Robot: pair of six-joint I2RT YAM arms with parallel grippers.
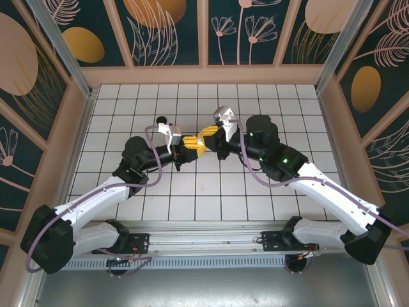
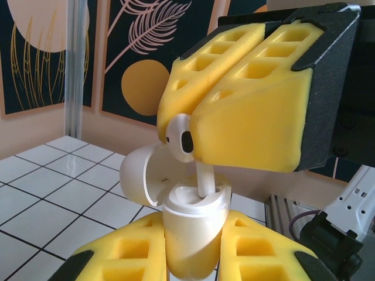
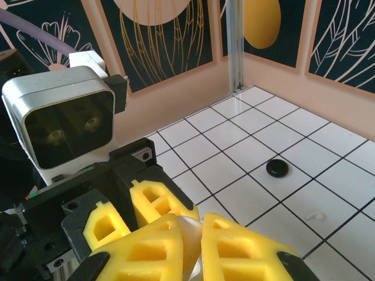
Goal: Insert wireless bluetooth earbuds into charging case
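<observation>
In the overhead view the left arm is leaning in from 7 o'clock over the tiled tabletop (image 1: 211, 198). The left gripper (image 1: 186, 146) is sitting tip to tip with the right gripper (image 1: 208, 134) near the middle. At 11 o'clock from them a round black puck (image 1: 162, 119) is lying on a tile, apart from both.

The left wrist camera is showing the left gripper's yellow foam pads (image 2: 126, 249) clamping narrow on the white charging case (image 2: 193, 225). The case is standing upright between them at 6 o'clock of that view. Its lid (image 2: 142, 175) is hanging open toward 9 o'clock, and tiny dark marks inside it are too small to read. Above it the right gripper is hanging in from 1 o'clock, its own pads pinching a white earbud (image 2: 180, 137). The bud's head is sticking out at the pad tips. Its stem is pointing straight down, with the end sitting in the open mouth of the case.

In the right wrist view the right gripper's pads are standing nearly together at 6 o'clock, with a sliver of white showing between them. The left arm's camera housing (image 3: 64, 123) is facing them from 10 o'clock. At 3 o'clock the puck is resting on a tile. Near it, at 4 o'clock, a small white curved piece (image 3: 316, 216) is lying on the tabletop, too small to tell whether it is a second earbud.
</observation>
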